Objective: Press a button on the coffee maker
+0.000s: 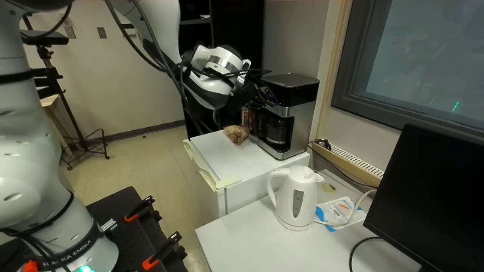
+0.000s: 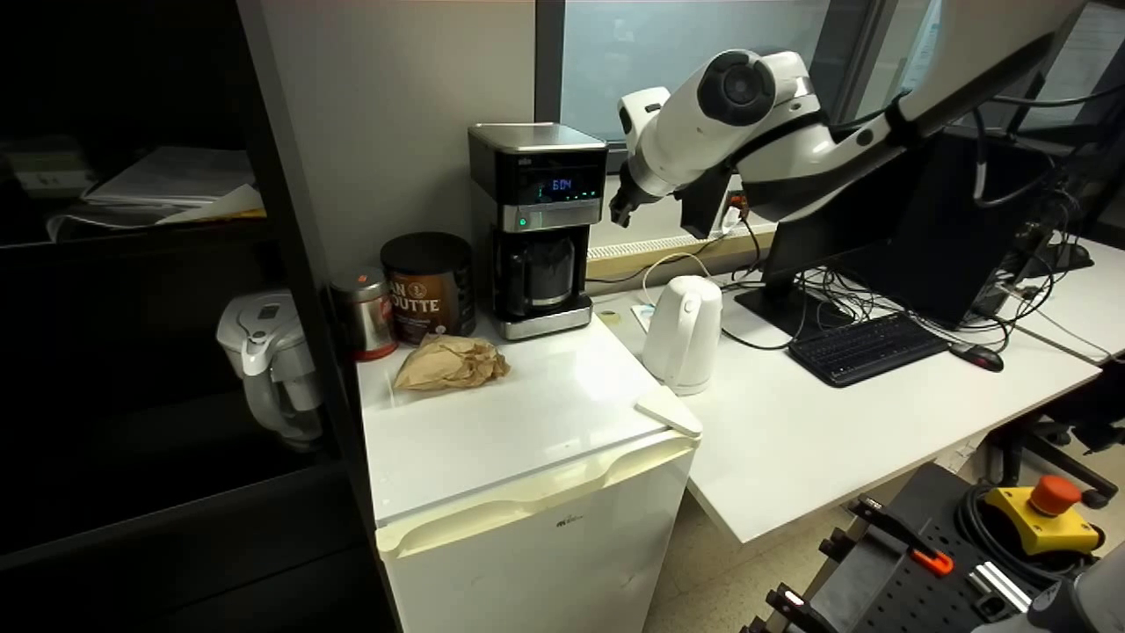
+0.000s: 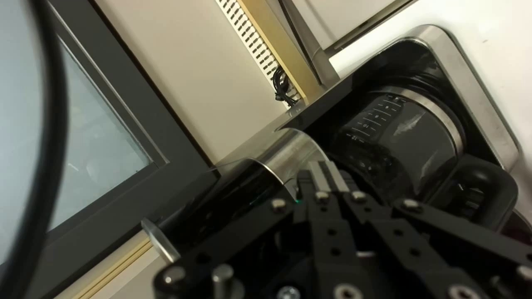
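Observation:
The black and silver coffee maker stands on a white mini fridge and shows in both exterior views. Its upper front has a lit display, and a small green-lit button sits on the silver band below. Its dark carafe sits inside. My gripper is at the machine's upper front, level with the silver band; in an exterior view the gripper appears just beside that band. In the wrist view the gripper is shut and empty, its tips in front of the silver band. Whether they touch is unclear.
A crumpled paper bag, a coffee can and a metal canister are on the fridge top. The white kettle stands on the lower desk near a monitor. A wall and window are behind the machine.

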You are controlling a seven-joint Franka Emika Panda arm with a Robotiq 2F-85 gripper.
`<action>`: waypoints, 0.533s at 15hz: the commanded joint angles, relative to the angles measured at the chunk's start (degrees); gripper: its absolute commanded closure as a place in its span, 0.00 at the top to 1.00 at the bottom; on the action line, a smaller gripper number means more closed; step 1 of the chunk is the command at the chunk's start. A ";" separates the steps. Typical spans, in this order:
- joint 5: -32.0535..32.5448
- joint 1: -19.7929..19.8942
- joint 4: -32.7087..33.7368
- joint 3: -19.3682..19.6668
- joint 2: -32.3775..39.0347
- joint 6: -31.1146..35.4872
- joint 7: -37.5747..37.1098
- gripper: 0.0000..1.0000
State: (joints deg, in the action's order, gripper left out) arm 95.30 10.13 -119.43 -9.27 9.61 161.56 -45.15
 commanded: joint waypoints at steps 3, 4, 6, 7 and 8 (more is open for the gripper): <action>0.97 -0.20 8.54 -0.37 7.70 1.88 -0.98 0.01; 1.09 -0.28 9.54 -0.46 8.56 1.79 -1.08 0.01; 1.35 -0.38 11.30 -0.64 10.04 1.75 -1.13 0.01; 1.38 -0.41 12.09 -0.71 10.71 1.78 -1.00 0.01; 1.51 -0.49 12.94 -0.78 11.27 1.76 -1.02 0.00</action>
State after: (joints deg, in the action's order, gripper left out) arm 95.30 9.86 -110.54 -9.85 17.97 162.06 -45.15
